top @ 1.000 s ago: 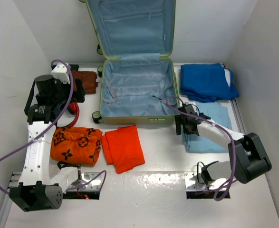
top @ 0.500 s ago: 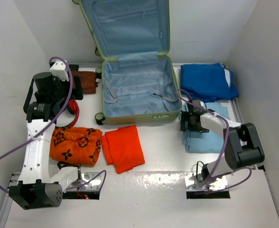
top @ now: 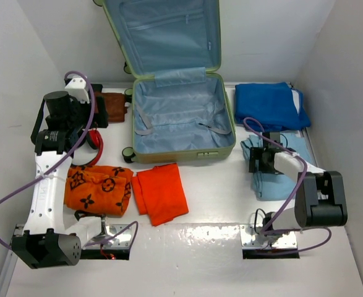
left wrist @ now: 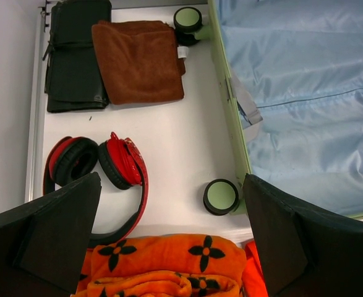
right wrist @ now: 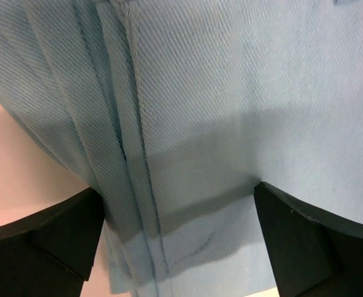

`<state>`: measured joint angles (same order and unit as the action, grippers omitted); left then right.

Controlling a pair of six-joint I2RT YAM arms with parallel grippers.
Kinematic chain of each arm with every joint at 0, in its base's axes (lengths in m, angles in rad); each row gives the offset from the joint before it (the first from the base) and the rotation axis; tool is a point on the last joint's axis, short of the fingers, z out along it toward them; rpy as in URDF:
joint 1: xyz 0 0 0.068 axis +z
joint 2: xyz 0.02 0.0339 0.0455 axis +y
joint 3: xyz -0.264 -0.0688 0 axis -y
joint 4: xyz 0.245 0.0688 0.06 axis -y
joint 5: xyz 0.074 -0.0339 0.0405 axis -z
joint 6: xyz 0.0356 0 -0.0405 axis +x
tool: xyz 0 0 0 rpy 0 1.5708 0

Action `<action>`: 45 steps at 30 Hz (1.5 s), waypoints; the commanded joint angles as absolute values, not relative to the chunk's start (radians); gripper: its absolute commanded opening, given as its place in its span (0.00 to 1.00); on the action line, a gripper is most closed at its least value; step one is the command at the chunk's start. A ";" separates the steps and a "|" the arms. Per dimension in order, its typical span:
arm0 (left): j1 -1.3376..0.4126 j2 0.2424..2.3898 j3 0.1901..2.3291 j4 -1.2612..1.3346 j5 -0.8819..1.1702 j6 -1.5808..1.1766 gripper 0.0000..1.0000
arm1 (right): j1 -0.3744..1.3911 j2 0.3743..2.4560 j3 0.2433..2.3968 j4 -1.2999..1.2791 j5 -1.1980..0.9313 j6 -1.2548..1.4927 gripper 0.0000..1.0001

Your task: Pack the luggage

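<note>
Two halves of the luggage (top: 178,120) stand open at the centre back of the table (top: 212,185): base flat, lid upright against the rear wall (top: 261,37). Shell: pale green, hard. Lining: light blue fabric, with loose straps across the base. Wheels (left wrist: 221,197): black with green centres. The left gripper (left wrist: 172,232) hovers left of the case, above red headphones (left wrist: 101,167), jaws wide apart and empty. The right gripper (right wrist: 178,204) sits low over a folded light blue garment (right wrist: 230,93) right of the case, jaws apart.

Robot lab: white-walled enclosure around white table (top: 212,185).
</note>
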<state>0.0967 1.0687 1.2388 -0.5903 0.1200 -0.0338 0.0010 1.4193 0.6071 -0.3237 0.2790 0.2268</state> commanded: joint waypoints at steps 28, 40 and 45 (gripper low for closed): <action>0.086 1.085 1.282 -0.569 0.124 -0.011 1.00 | -0.061 1.721 0.790 -0.529 0.246 0.209 0.15; 0.086 1.065 1.273 -0.578 0.133 -0.002 1.00 | -0.161 1.622 1.015 -0.718 -0.300 0.170 0.00; 0.086 1.055 1.244 -0.578 0.144 -0.002 1.00 | -0.190 1.591 1.315 -0.833 -0.454 0.205 0.00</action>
